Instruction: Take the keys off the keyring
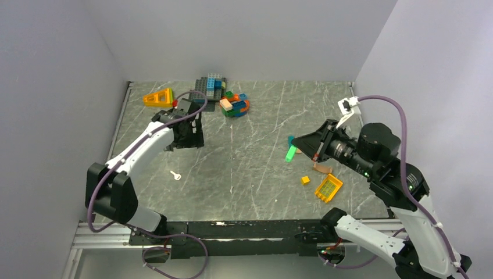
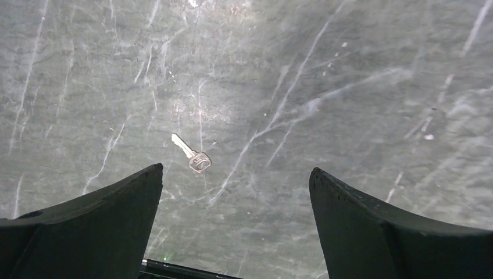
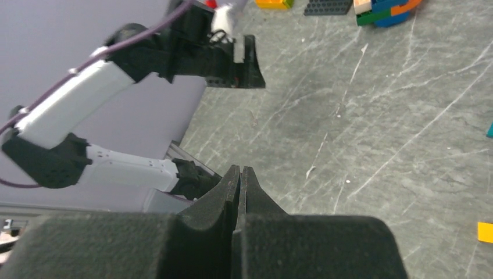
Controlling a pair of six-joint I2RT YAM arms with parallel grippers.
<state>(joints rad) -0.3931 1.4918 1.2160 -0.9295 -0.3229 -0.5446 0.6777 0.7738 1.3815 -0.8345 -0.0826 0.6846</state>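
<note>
A single silver key point(image 1: 175, 175) lies flat on the marble table, with no ring on it. It also shows in the left wrist view point(image 2: 192, 156), just ahead of the left finger. My left gripper point(image 1: 190, 135) hangs above the table's left side, beyond the key, open and empty point(image 2: 235, 174). My right gripper point(image 1: 301, 142) is held above the table's right side with its jaws pressed together point(image 3: 240, 172); a bright green piece shows at their tips. A tan strap-like piece point(image 1: 321, 167) lies under the right gripper. I cannot make out a keyring.
Toy bricks lie about: a dark stack point(image 1: 210, 87) with coloured bricks point(image 1: 235, 104) at the back, an orange wedge point(image 1: 159, 97), a green brick point(image 1: 290, 153), a small orange brick point(image 1: 305, 180) and a yellow grid piece point(image 1: 328, 188). Walls close in on three sides.
</note>
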